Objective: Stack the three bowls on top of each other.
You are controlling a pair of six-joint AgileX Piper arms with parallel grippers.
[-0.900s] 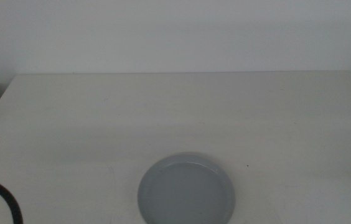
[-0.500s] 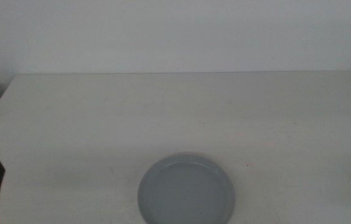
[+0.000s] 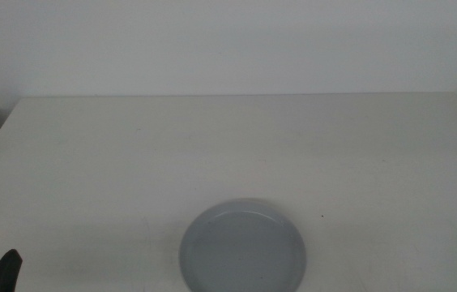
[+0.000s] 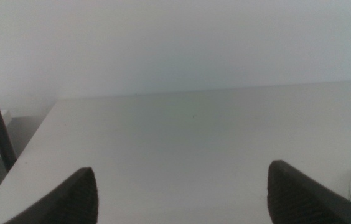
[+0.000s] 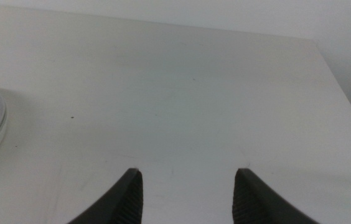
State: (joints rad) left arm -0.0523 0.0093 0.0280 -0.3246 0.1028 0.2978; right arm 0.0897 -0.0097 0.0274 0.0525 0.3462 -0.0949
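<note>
While both hands wait at the near edge, we see one grey-blue bowl (image 3: 243, 246) on the white table (image 3: 237, 146).

From the middle view we get most of the bowl, near the front centre, and only a dark tip of the left hand (image 3: 3, 274) at the bottom corner. Our left wrist view shows that hand (image 4: 182, 193) released, jaws wide apart over bare table, the bowl's rim just showing. Our right wrist view shows the right hand (image 5: 187, 193) partly closed, with the bowl's pale stacked rims off to one side.
</note>
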